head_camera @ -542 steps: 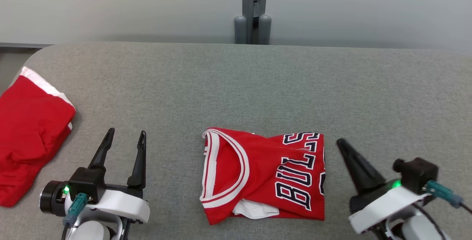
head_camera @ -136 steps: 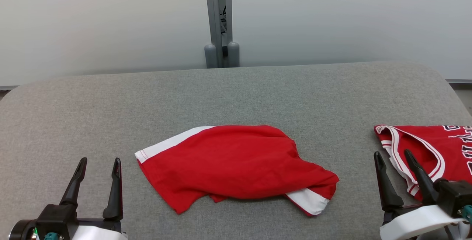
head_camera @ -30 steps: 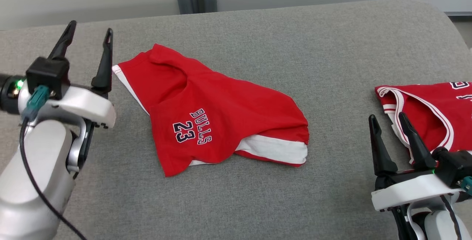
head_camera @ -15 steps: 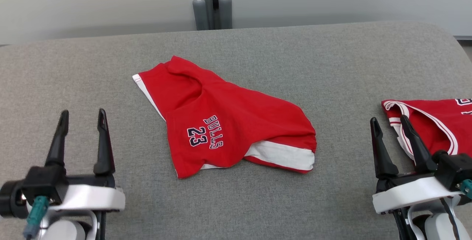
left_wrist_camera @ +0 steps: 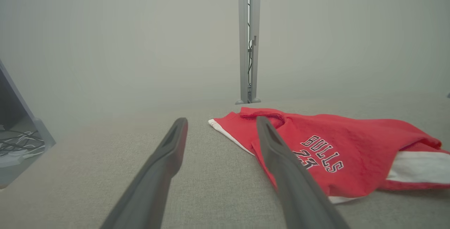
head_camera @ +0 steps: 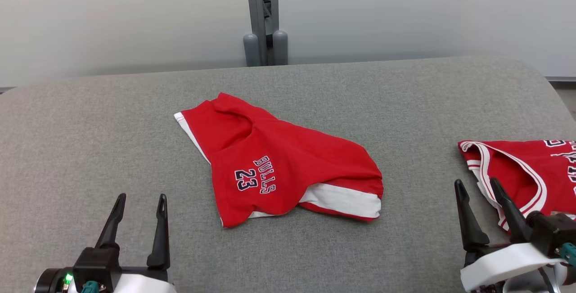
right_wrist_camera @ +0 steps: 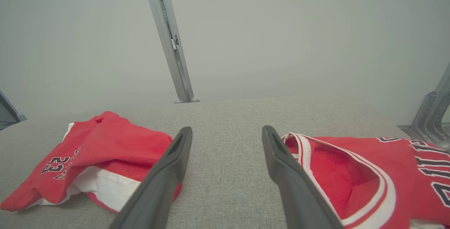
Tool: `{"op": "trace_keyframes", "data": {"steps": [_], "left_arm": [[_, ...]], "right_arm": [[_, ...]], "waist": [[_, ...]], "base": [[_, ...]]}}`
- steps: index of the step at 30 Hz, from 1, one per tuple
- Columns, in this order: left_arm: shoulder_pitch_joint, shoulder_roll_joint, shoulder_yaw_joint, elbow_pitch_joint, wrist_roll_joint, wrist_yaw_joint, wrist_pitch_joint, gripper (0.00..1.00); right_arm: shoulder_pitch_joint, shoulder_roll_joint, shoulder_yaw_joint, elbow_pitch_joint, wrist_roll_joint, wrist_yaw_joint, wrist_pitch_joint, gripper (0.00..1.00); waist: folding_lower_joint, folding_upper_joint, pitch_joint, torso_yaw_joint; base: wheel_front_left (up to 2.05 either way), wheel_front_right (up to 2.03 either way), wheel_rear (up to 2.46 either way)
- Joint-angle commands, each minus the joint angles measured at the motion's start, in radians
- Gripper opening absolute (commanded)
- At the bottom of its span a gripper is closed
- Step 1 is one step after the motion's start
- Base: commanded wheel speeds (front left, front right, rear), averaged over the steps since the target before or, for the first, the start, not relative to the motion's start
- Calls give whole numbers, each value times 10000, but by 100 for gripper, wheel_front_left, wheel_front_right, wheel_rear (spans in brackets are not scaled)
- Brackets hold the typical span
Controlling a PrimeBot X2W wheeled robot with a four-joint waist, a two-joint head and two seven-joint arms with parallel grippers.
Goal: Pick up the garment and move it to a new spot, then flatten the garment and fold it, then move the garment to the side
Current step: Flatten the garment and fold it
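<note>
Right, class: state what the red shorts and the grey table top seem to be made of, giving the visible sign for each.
Red shorts: seemingly thin soft knit cloth, matte; they slump in loose folds.
Grey table top: apparently covered in woven fabric, matte; a fine speckled weave shows.

The shorts (head_camera: 279, 167) lie on the table (head_camera: 90, 140), near its middle. From them, the jersey (head_camera: 526, 171) lies at 3 o'clock, well apart, at the table's right end. The post (head_camera: 263, 14) stands at 12 o'clock, behind the table's far edge. The left gripper (head_camera: 141, 197) sits at 8 o'clock, and the right gripper (head_camera: 476, 182) at 4 o'clock, just beside the jersey.
</note>
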Motion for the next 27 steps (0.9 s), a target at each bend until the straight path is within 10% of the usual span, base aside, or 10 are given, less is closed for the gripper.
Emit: {"op": "trace_keyframes", "data": {"steps": [1,21,27], "left_arm": [[91,66,-5,-15,-2,68,21,100],[-537,372,-329,-300,200,-157,392,100],[-1078,154,-1210,168,51,-1020,913,100]], "right_arm": [[169,-61,0,-35,-25,3,58,100],[136,-63,72,-285,133,3,98,100],[-98,-66,287,-240,196,1,24,100]], "waist": [[0,-1,-50,-38],[0,-1,175,-147],[0,-1,496,-434]], "base": [[0,0,0],[0,0,0],[0,0,0]]}}
